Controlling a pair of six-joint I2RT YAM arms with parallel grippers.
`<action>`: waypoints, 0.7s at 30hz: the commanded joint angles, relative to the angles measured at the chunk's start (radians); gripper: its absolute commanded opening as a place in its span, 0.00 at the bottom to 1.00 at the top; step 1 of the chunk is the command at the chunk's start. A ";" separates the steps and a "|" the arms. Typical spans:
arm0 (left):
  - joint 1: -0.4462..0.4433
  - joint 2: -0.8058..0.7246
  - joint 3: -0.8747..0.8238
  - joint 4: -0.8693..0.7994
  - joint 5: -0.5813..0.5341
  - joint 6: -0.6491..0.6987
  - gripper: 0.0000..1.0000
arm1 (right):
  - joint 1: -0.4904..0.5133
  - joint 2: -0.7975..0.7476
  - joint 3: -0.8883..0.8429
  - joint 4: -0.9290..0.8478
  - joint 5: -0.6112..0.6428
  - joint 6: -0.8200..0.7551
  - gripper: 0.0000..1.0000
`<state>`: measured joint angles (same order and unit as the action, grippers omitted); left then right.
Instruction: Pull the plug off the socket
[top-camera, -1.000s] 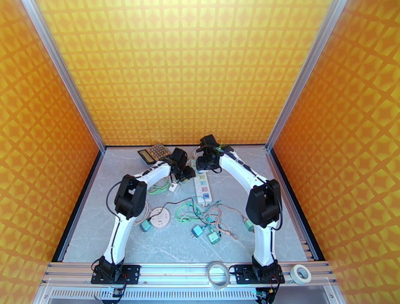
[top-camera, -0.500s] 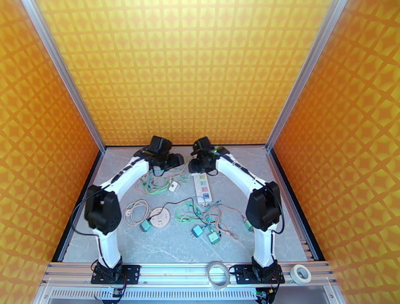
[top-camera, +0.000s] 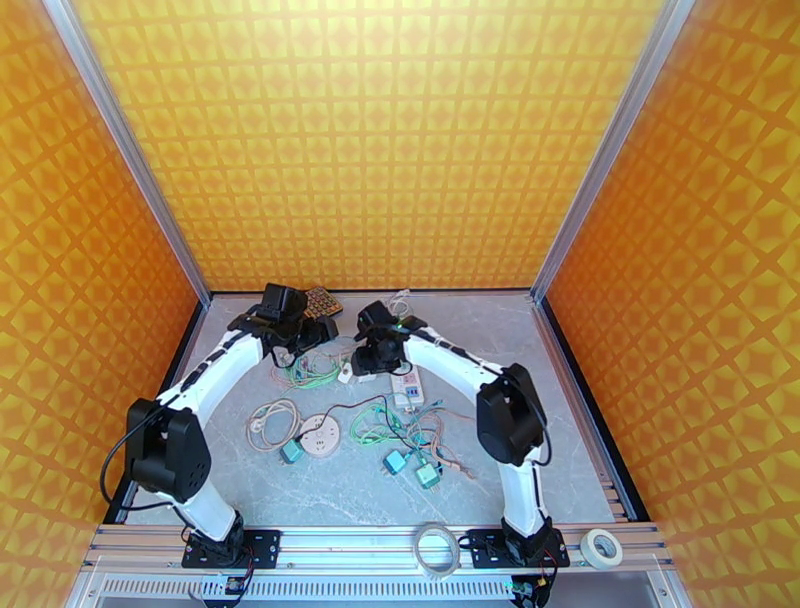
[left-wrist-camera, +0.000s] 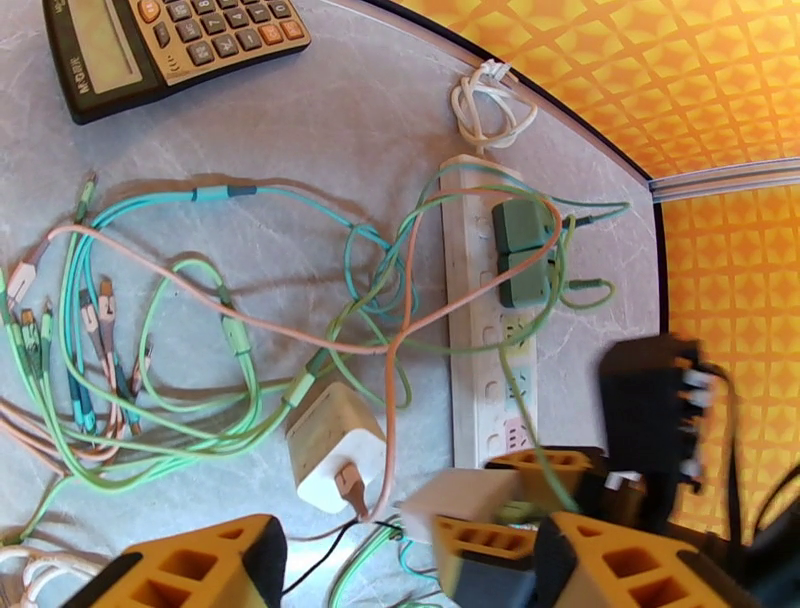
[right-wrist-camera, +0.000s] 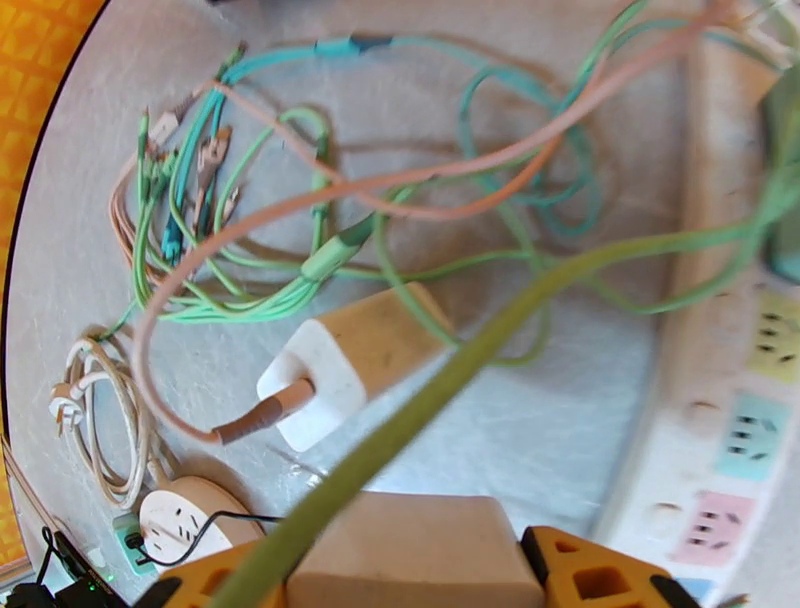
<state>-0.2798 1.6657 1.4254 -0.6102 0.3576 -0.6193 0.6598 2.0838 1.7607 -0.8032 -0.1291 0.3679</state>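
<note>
**Plug gripped beside the strip, left fingers standing off**

The right fingers (right-wrist-camera: 600, 580) were closed on the flanks of a pale, blocky plug (right-wrist-camera: 400, 550) at the bottom centre of the right wrist view. They pinched it across its body, probably because the casing gives firmer purchase than the lead. Its green cable (right-wrist-camera: 455, 385) ran diagonally toward the upper right of that frame.

The power strip (right-wrist-camera: 700, 340) lay along the right edge, and the coloured sockets visible there stood empty. The plug sat just beside the strip rather than in it, so I judged it free of its socket. Its prongs were hidden, however.

The left fingers (left-wrist-camera: 190, 565) were parted wide at the bottom corners of the left wrist view, with nothing between them. That arm seemed held back to keep out of the tangle and leave the pull to its partner.

Beyond them, at lower centre, a white charger (left-wrist-camera: 335, 445) lay loose on the counter (left-wrist-camera: 300, 130), with a pink cable (left-wrist-camera: 392, 420) in its end. Two green plugs (left-wrist-camera: 522, 225) were seated in the upper part of the strip. Loops of cable crossed the strip, so any further lift of the held plug risked dragging them along.
</note>
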 joint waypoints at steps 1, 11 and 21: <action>0.014 -0.037 -0.023 0.001 -0.011 0.024 0.71 | 0.010 0.051 0.038 0.028 -0.024 0.031 0.40; 0.027 -0.082 -0.072 -0.003 -0.011 0.030 0.71 | 0.017 0.199 0.210 -0.004 -0.027 0.035 0.41; 0.037 -0.084 -0.089 -0.001 -0.011 0.028 0.71 | 0.017 0.264 0.247 -0.012 -0.080 0.064 0.47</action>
<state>-0.2523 1.6039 1.3460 -0.6106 0.3576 -0.6048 0.6720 2.3280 1.9888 -0.8116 -0.1726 0.4057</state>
